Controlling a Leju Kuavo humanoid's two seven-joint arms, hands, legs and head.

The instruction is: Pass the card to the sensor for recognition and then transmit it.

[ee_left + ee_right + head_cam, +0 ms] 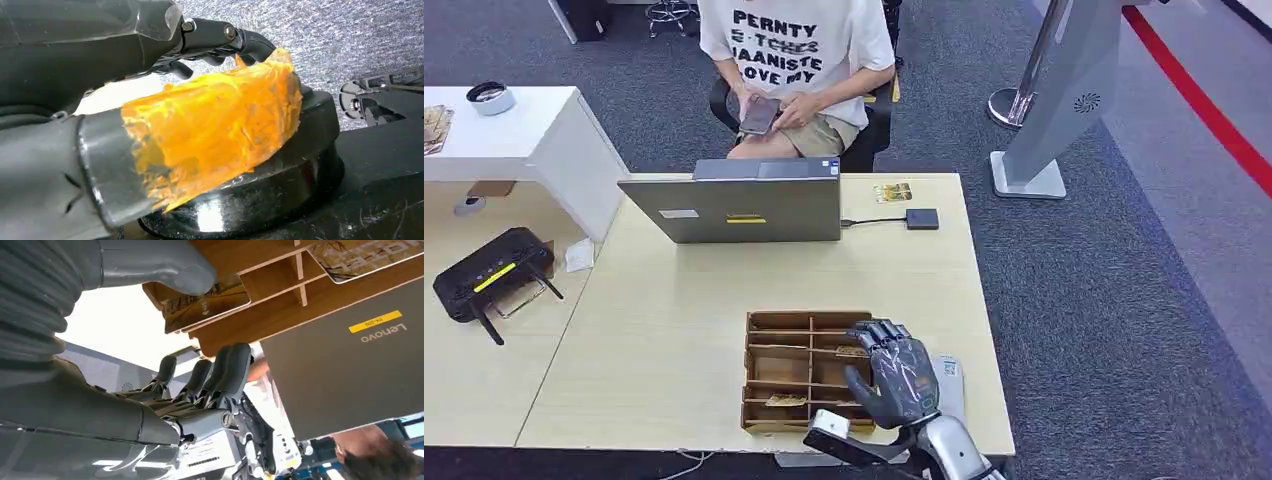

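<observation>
A wooden compartment tray sits near the table's front edge, with one card in a front slot and another card in a slot on its right side. My right hand hovers over the tray's right side, fingers spread and holding nothing. In the right wrist view its thumb is at the edge of a card, while the fingers stay apart from it. The small black sensor box lies at the far right, cabled to the laptop. My left hand hangs down, holding nothing.
A person with a phone sits behind the laptop. One loose card lies beside the sensor. A white item lies right of the tray. A black router stands on the left table, and a grey stand at the far right.
</observation>
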